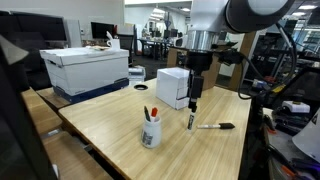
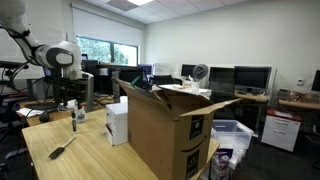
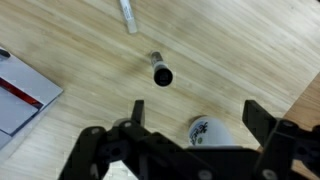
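My gripper (image 1: 194,99) hangs open over a light wooden table (image 1: 110,125), and nothing is between its fingers (image 3: 196,112). Just below it a black marker (image 1: 191,120) stands about upright, apart from the fingers. The wrist view shows this marker end-on (image 3: 161,74). A white cup (image 1: 151,131) holding pens stands nearby on the table. In the wrist view the cup (image 3: 208,130) shows below, between the fingers. A second marker (image 1: 216,126) lies flat beside the upright one and shows at the top of the wrist view (image 3: 128,15). The gripper also shows in an exterior view (image 2: 72,103).
A small white box (image 1: 175,87) stands just behind the gripper. A large white box (image 1: 90,68) sits at the table's far end. A big open cardboard box (image 2: 165,135) stands on the table. Desks with monitors fill the room behind.
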Tool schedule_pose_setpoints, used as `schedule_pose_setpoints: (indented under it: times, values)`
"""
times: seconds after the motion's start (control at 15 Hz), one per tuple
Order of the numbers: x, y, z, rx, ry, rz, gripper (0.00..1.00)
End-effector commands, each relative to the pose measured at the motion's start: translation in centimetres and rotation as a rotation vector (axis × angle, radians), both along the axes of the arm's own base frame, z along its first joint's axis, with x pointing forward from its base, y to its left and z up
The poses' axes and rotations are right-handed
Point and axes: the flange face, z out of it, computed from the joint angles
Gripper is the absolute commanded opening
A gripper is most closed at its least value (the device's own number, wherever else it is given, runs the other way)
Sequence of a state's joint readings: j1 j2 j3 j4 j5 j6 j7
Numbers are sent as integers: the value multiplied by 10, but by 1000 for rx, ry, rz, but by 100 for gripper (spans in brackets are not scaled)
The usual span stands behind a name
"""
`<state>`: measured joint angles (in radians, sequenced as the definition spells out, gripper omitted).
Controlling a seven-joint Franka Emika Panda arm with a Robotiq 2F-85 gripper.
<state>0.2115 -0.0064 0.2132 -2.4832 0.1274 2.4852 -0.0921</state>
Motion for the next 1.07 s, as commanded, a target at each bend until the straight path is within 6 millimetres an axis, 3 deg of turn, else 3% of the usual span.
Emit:
schedule_pose_setpoints:
  times: [0.0, 0.53, 1.0]
  values:
    - [0, 24, 11, 28, -29, 74, 100]
    - [15, 74, -4, 43, -13, 180, 100]
    - [40, 95, -21, 46, -1, 221, 100]
